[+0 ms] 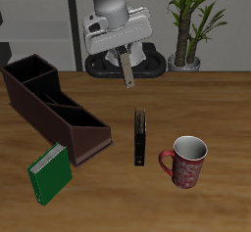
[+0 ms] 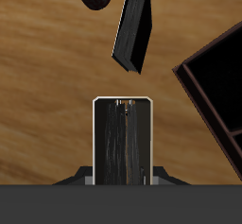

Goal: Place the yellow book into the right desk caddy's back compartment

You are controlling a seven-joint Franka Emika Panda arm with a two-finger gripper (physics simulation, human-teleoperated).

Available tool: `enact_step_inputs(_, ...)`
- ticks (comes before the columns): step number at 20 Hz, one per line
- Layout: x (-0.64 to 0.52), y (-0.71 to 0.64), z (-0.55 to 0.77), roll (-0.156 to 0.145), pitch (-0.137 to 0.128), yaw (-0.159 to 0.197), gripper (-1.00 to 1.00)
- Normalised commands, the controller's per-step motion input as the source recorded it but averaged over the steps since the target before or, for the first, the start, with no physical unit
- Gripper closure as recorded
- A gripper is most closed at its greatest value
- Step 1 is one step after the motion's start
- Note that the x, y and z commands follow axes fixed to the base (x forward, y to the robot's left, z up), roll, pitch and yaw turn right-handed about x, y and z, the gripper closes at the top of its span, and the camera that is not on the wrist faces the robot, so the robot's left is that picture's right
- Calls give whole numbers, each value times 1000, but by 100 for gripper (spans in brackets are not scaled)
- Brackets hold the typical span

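Nearest the front edge of the surface (image 1: 221, 109) stood a green book (image 1: 49, 173), leaning by the near end of the right desk caddy (image 1: 54, 107). A little farther back, a red mug (image 1: 185, 162) sat beside a black book (image 1: 141, 138) standing on edge.

Farther back again, the yellow book (image 1: 126, 67) hung in the air, clamped by the end effector (image 1: 122, 52) and well clear of the surface. In the wrist view the yellow book (image 2: 123, 143) showed edge-on, greyish, between the fingers, with the black book (image 2: 132, 29) beyond it and a corner of the right desk caddy (image 2: 213, 86) off to one side.

The back compartment (image 1: 22, 71) lay at the caddy's far end, well apart from the book. The likely risks were the hanging book clipping a divider or the caddy wall on descent, or landing in a middle cell if the approach stopped short. The book also looked slightly tilted, so it might catch the rim rather than slide in.
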Motion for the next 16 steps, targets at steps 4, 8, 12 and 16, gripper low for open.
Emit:
enact_step_inputs(4,100,-630,156,-95,-31,160,100)
enact_step_inputs(8,72,-474,122,-53,-15,82,100)
enact_step_inputs(12,-28,-405,9,-71,1,82,100)
enact_step_inputs(16,-117,-296,21,-47,-30,109,100)
